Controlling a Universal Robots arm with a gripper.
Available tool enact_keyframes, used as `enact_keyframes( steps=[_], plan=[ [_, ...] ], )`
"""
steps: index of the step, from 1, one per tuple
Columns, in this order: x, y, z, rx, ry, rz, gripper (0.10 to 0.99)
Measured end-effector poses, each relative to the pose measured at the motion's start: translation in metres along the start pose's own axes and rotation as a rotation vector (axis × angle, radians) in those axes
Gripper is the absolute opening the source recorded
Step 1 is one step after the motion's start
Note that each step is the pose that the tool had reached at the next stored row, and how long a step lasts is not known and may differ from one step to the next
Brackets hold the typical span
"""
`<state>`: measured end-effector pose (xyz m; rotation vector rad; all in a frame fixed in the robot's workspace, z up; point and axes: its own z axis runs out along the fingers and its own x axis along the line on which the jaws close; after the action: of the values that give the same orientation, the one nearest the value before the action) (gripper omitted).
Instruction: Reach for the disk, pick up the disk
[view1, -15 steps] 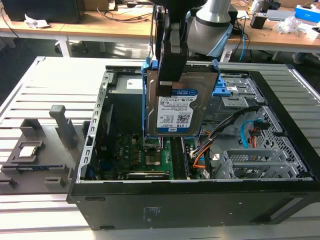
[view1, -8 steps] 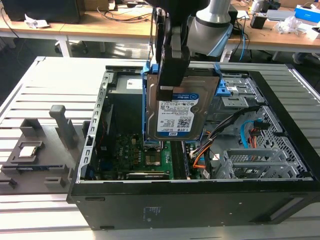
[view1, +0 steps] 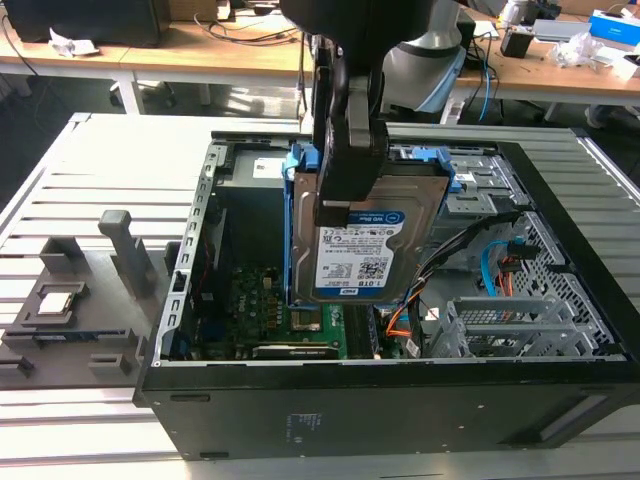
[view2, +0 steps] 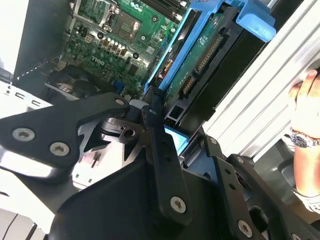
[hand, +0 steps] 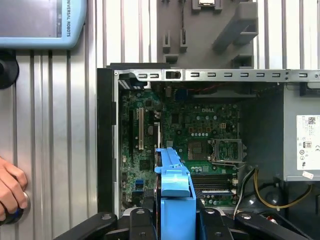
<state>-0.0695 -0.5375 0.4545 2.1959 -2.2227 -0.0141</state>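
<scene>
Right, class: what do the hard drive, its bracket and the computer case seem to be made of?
The hard drive, held by the gripper: silver-grey metal body, judging by its dull sheen, with a glossy paper label. Its bracket: blue plastic, smooth and moulded. The computer case: thin perforated sheet metal inside, matte black outside.

An open black computer case (view1: 400, 410) sits on a grey slatted table (view1: 90, 170), with a green circuit board (hand: 200, 130) inside it and a grey holder (view1: 85, 300) just beside it.
</scene>
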Motion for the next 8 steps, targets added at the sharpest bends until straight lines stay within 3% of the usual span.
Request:
enact_keyframes(
  steps=[4, 8],
  plan=[
    [0.0135, -0.0002, 0.0001, 0.0, 0.0, 0.0, 0.365],
    [0.0169, -0.006, -0.0001, 0.0, 0.0001, 0.0, 0.365]
  ],
)
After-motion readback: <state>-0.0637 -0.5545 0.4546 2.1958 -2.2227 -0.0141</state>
